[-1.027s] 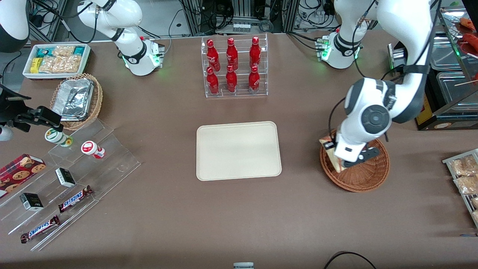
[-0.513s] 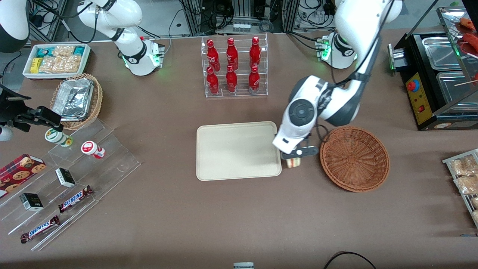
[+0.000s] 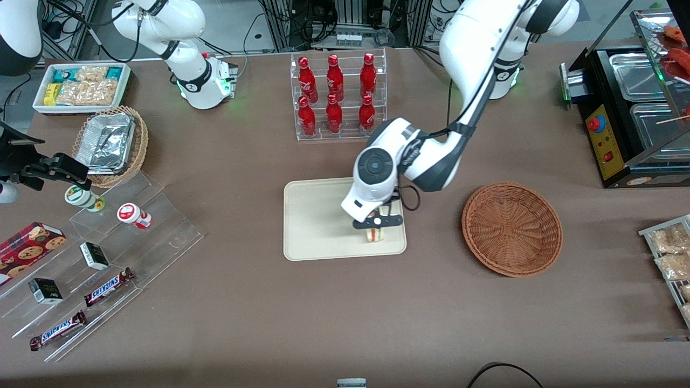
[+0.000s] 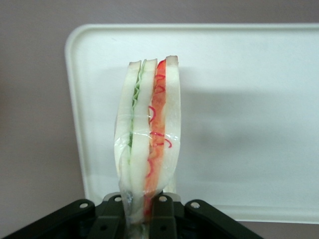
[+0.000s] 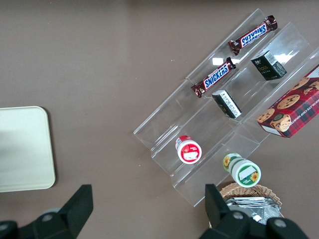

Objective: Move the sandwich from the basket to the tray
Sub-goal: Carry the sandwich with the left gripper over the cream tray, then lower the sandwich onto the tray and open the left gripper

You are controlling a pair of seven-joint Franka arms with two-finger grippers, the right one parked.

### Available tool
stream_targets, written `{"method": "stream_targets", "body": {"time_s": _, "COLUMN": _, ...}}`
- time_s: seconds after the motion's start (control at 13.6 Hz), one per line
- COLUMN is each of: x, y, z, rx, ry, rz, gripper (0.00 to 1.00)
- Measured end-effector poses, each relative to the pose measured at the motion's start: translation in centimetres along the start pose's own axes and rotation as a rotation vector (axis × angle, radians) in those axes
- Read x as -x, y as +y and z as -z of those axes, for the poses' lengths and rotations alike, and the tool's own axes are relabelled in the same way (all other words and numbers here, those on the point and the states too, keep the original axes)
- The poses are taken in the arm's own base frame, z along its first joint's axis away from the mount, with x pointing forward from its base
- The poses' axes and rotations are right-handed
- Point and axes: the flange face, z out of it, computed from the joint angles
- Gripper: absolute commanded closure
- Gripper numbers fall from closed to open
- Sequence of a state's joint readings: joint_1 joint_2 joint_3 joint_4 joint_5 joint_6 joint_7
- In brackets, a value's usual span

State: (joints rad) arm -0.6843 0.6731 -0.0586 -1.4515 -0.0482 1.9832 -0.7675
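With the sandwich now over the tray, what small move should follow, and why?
Probably move a little further left, toward the tray's middle, then lower and release. The claw is shut on the sandwich, which hangs above the tray near the edge nearest the empty basket.

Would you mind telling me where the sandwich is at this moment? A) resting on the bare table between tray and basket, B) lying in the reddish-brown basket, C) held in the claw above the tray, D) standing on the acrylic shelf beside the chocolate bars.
C: the claw is shut on the sandwich, holding it over the tray, while the basket holds nothing.
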Motion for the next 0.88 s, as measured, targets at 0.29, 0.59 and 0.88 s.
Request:
{"method": "stream_targets", "body": {"time_s": 0.29, "x": 0.3, "y": 2.4, "z": -1.4, "rx": 0.004, "ry": 0.002, "rz": -0.003, "gripper": 1.00}}
{"method": "stream_targets", "body": {"time_s": 0.59, "x": 0.3, "y": 4.2, "z": -1.7, "rx": 0.037, "ry": -0.004, "rz": 0.019, "gripper": 1.00}}
{"method": "stream_targets", "body": {"time_s": 0.88, "x": 1.0, "y": 5.8, "z": -2.8, "rx": 0.042, "ry": 0.000, "rz": 0.034, "gripper": 1.00}}
